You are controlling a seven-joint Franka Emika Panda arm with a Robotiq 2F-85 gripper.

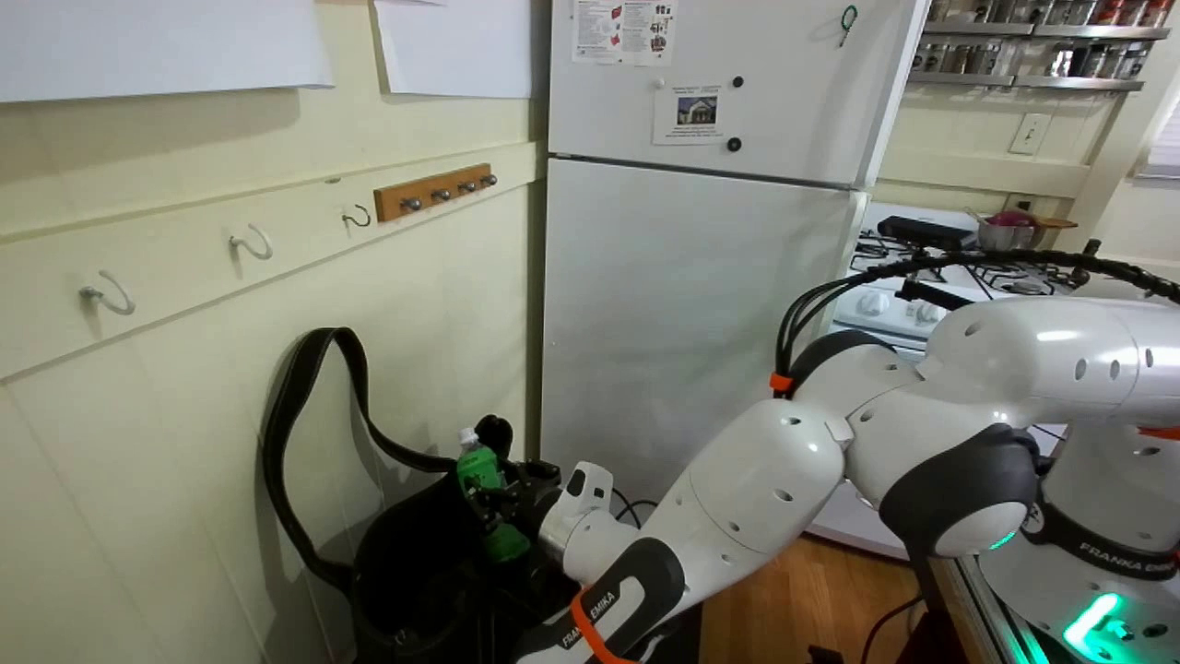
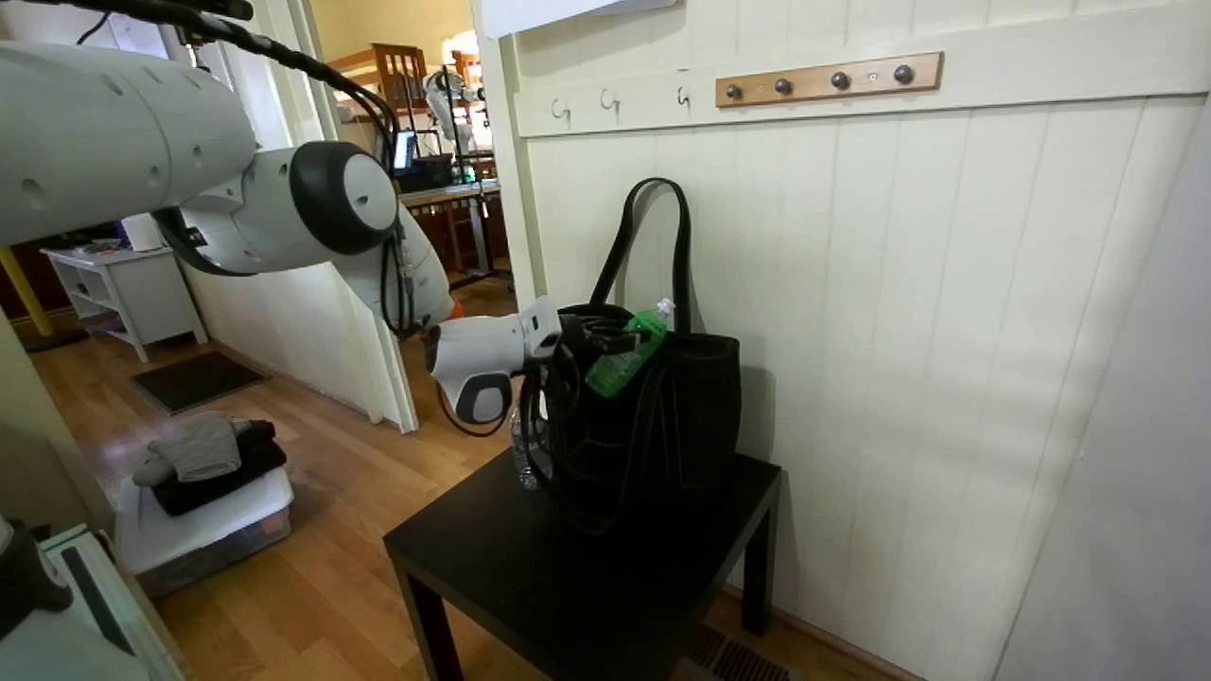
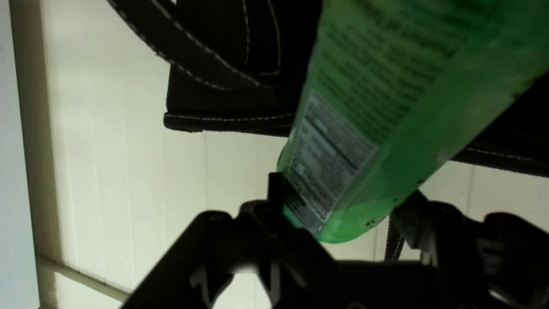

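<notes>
Clamping 1 green bottle (image 2: pixel 621 367) between both fingers (image 3: pixel 257 223) of 1 gripper (image 3: pixel 345 206), leaning it with white cap (image 1: pixel 468 437) upward. Holding it near the top edge of 1 black bag (image 2: pixel 705 407); not making out whether inside or in front. Resting bag on 1 black table (image 2: pixel 568 577), looping 1 strap (image 2: pixel 681 260) upward. Counting 3 hooks (image 1: pixel 92 293), 1 wooden board (image 2: pixel 812 82), 4 knobs (image 2: pixel 840 80). Showing 1 boxed panel (image 3: pixel 332 161) and rows of print on bottle in the wrist view, blurring past reading. Reading FRANKA EMIKA in 2 places on 1 arm (image 1: pixel 737 498) in an exterior view, crossing 1 with an orange band (image 1: pixel 584 623).

Bag (image 2: pixel 700 407) on table (image 2: pixel 605 586) before wall (image 2: pixel 899 284), bottle (image 2: pixel 617 372) by bag.
</notes>
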